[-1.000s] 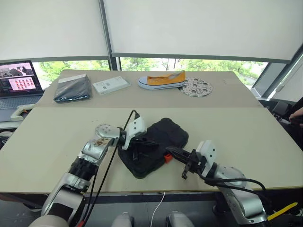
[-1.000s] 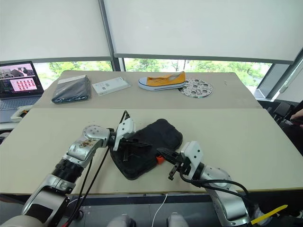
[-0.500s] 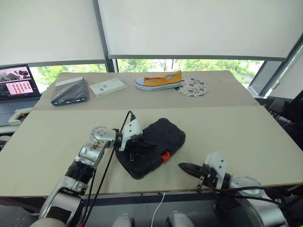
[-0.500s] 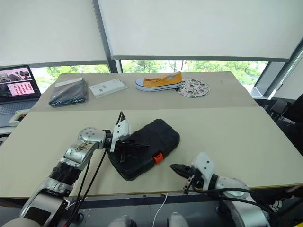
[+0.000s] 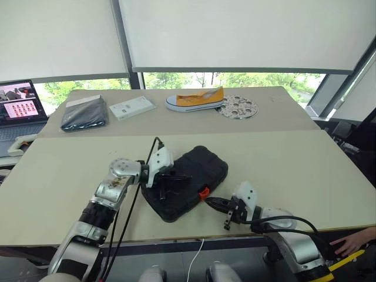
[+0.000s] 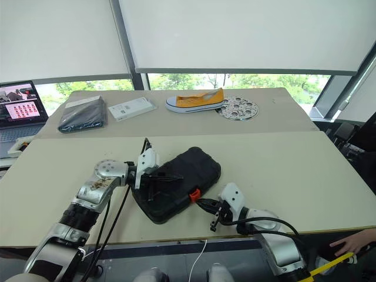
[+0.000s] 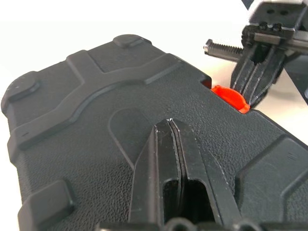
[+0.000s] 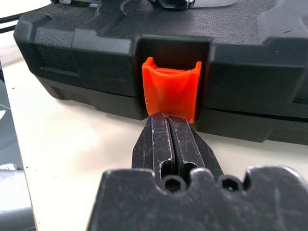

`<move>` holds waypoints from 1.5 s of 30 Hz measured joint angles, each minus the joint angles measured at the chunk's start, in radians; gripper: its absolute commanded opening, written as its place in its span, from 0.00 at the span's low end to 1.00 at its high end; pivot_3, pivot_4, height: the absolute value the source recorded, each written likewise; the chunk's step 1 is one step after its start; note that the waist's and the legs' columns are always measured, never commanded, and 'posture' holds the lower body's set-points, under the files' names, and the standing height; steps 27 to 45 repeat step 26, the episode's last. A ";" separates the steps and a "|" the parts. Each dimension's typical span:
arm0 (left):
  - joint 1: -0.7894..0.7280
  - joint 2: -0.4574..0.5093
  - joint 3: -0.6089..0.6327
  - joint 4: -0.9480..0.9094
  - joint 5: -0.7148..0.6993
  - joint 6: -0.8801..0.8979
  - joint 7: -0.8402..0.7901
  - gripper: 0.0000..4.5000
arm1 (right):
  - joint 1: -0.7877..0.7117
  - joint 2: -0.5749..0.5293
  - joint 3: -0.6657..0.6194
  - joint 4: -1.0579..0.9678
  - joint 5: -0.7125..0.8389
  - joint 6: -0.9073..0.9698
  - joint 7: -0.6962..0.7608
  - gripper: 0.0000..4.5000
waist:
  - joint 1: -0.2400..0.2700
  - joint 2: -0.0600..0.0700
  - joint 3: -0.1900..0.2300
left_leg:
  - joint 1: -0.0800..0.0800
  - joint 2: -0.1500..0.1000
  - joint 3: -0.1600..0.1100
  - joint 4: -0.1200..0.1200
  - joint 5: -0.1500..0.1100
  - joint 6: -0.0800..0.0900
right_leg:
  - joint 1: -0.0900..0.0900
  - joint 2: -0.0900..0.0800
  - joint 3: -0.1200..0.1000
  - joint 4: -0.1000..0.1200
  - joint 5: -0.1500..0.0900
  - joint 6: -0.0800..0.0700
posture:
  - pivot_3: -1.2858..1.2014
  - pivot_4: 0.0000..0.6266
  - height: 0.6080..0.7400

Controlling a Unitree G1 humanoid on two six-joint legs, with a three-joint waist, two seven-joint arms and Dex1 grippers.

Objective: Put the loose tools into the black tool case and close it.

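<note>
Now right pincer (image 8: 166, 122) shut, tips at orange latch (image 8: 171, 91); black tool case (image 5: 191, 182) closed.

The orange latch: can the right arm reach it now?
Probably yes. The right gripper, fingers shut, is already at the latch of the case, with nothing between them.

Contents of the shut black tool case (image 5: 189, 181), hidden beneath its lid
</note>
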 measured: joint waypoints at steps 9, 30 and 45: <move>0.209 0.255 0.245 -0.107 -0.131 -0.069 -0.108 0.88 | 0.179 -0.186 -0.292 -0.124 0.060 -0.156 0.103 0.73 | -0.004 -0.007 0.013 | -0.015 0.000 0.005 -0.011 0.000 0.002 | -0.018 0.004 -0.001 0.001 -0.004 0.000 | 0.52 0.24 1.00; 0.568 0.357 0.457 -0.013 -0.010 -0.320 0.097 1.00 | 0.053 -0.277 -0.415 0.266 0.057 -0.535 0.288 0.98 | 0.030 -0.015 0.024 | -0.016 0.000 0.009 -0.010 -0.002 0.002 | -0.018 -0.002 -0.001 -0.001 -0.002 -0.001 | 0.52 0.24 1.00; 0.568 0.357 0.457 -0.013 -0.010 -0.320 0.097 1.00 | 0.053 -0.277 -0.415 0.266 0.057 -0.535 0.288 0.98 | 0.030 -0.015 0.024 | -0.016 0.000 0.009 -0.010 -0.002 0.002 | -0.018 -0.002 -0.001 -0.001 -0.002 -0.001 | 0.52 0.24 1.00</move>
